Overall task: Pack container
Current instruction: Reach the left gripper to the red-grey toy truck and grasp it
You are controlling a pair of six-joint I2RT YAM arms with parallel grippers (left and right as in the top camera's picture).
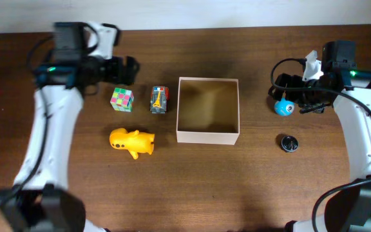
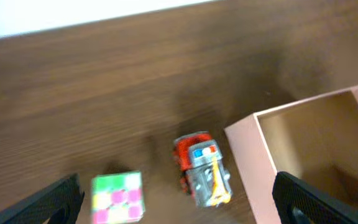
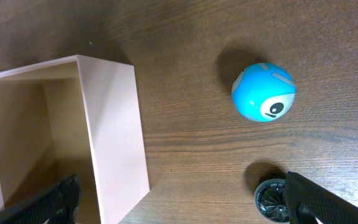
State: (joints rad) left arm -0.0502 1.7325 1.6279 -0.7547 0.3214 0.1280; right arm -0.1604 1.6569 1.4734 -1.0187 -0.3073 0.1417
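Observation:
The container [image 1: 207, 136], a square shallow box with white walls and a tan inside, stands open and empty at the table's middle. It also shows in the left wrist view [image 2: 248, 158] and the right wrist view [image 3: 114, 124]. My left gripper [image 1: 125, 69] is open and empty, above and behind a multicoloured puzzle cube [image 1: 122, 98] and a toy truck [image 1: 159, 99]. Between its fingers [image 2: 176, 190] I see the cube [image 2: 117, 197] and the truck [image 2: 202, 168]. My right gripper [image 1: 294, 96] is open and empty over a blue ball [image 1: 283, 107]. Its fingers [image 3: 179, 199] frame the ball [image 3: 263, 91].
A yellow animal toy [image 1: 131, 142] lies front left of the container. A small black wheel [image 1: 289, 143] lies in front of the ball, and it also shows by the right finger [image 3: 271, 200]. The wooden table ends at a white wall behind.

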